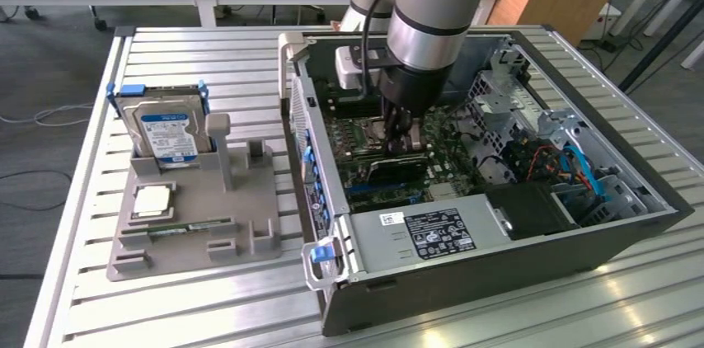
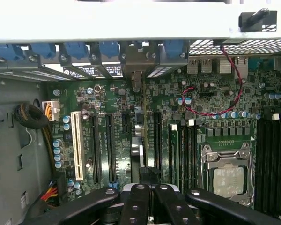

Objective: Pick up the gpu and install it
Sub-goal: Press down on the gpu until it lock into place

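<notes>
Open computer case (image 1: 616,232) lies on its side on my slatted metal table (image 1: 198,59). Inside it: green motherboard (image 2: 210,98), filled CPU socket (image 2: 227,176), white expansion slot (image 2: 77,145), red wire loop (image 2: 210,101), grey power supply (image 1: 434,232). Beside the case, toward the exterior view's left, a grey parts holder (image 1: 247,216) carries an upright silver hard drive (image 1: 165,134), a CPU chip (image 1: 152,199) and a RAM stick (image 1: 181,231).
</notes>
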Motion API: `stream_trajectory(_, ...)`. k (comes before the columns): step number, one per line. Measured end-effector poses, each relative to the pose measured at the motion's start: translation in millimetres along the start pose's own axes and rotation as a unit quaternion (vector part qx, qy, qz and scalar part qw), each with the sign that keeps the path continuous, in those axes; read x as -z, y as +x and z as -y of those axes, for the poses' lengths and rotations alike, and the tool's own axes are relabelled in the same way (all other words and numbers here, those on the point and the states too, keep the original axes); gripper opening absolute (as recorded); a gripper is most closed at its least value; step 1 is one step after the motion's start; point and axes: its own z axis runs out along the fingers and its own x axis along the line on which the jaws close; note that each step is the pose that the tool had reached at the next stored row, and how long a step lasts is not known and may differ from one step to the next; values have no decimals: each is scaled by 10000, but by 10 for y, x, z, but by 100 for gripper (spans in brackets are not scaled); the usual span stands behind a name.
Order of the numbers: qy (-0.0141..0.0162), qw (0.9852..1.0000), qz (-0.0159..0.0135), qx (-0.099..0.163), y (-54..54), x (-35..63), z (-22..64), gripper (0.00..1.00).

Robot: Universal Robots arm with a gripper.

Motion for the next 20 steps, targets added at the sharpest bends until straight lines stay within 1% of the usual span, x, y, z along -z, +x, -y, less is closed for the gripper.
stream_trajectory(6,0,10000,-1,0,4,-50,-2,11)
stream_trajectory(16,-1,10000,0,0,-9,-58,-3,11)
stream_trajectory(20,0,10000,0,0,-8,-81,-4,11)
